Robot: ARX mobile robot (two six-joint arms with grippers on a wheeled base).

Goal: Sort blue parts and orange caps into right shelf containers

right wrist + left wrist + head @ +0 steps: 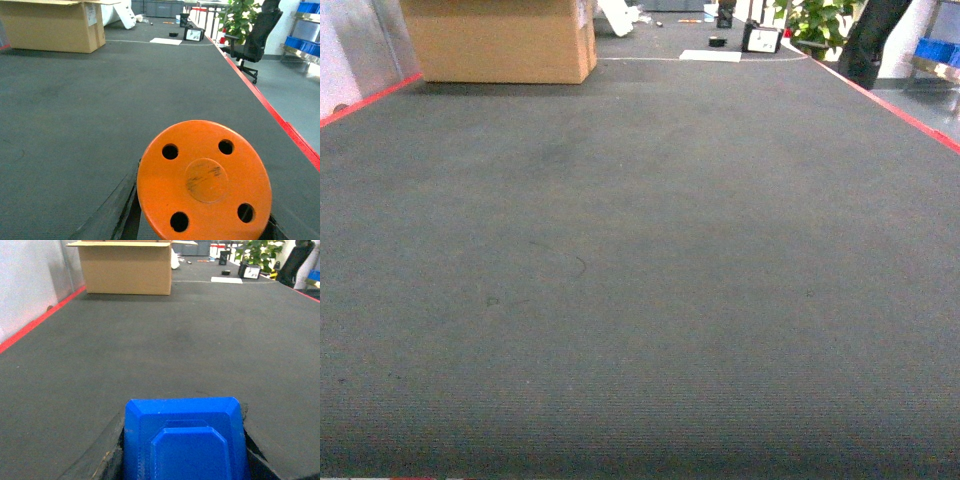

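Both grippers are carrying loads. Left gripper (184, 460) is clamping a blue part (185, 437) at the bottom centre of the left wrist view; right gripper (200, 230) is gripping an orange cap (204, 181) at the bottom centre of the right wrist view. Fingers are mostly hidden behind both items.

Risks: grip depth isn't showing in either view, so either piece could be slipping during base travel. The blue crates (302, 45) are sitting at the far right edge on a steel rack, well apart from both grippers, so there is a long carry.

Orientation: the cap's flat four-hole face is pointing at the camera; round, no long axis. The blue part's stepped octagonal face is pointing at the camera; long axis I cannot tell.

The head view is showing mostly dark floor mat (640, 300) and a cardboard box (500, 40) upper left.
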